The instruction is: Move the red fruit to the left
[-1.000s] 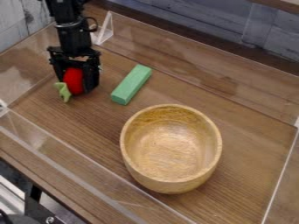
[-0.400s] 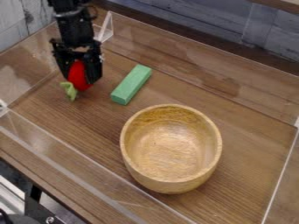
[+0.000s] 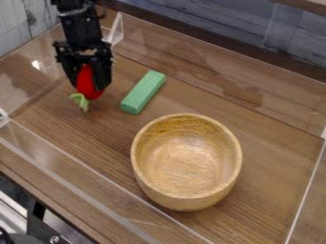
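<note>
The red fruit [image 3: 86,81], a small toy strawberry with its green leafy end hanging down to the lower left, sits between the two black fingers of my gripper [image 3: 86,86] at the table's far left. The gripper points steeply down and its fingers press against the fruit's sides. The leafy tip hangs close to the wooden tabletop [image 3: 76,143]; whether it still touches the wood is unclear.
A flat green rectangular block [image 3: 143,91] lies just right of the gripper. A large wooden bowl [image 3: 140,143] stands at the front centre. Clear plastic walls [image 3: 26,43] fence the table at the left, front and back.
The fingers have drawn in against the red fruit. Gripper and fruit have shifted slightly up and to the right.
</note>
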`<state>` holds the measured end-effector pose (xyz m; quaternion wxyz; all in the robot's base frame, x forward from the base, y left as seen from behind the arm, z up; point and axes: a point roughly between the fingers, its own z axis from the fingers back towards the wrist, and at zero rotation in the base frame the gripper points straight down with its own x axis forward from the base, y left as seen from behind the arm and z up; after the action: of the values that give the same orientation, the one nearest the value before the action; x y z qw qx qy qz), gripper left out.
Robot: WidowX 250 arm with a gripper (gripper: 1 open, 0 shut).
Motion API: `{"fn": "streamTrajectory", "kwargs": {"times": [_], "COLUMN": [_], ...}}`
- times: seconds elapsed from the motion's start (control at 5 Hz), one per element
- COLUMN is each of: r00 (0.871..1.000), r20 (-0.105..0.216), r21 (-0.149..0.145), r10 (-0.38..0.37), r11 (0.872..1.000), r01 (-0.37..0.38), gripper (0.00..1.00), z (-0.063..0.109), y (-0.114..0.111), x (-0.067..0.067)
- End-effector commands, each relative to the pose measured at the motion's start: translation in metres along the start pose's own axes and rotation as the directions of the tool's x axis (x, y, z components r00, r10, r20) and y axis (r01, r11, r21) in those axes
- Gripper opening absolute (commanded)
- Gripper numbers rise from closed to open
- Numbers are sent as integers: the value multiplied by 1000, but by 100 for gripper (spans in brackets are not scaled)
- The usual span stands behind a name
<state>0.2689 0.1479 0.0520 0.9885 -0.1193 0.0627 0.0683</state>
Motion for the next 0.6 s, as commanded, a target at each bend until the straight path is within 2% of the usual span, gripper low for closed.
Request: {"fn": "streamTrajectory", "kwargs": {"times": [0.0,0.2,0.4], "r00": [998,997,994], "r20": [32,13,11], "r21": [29,27,15], "r10": [-49,-78,-109], "r11": [998,997,994], "r01": [48,78,109], "gripper": [100,100,100], "z": [11,6,7], "y": [-3,-4,-13], "x": [0,-2,-4]}}
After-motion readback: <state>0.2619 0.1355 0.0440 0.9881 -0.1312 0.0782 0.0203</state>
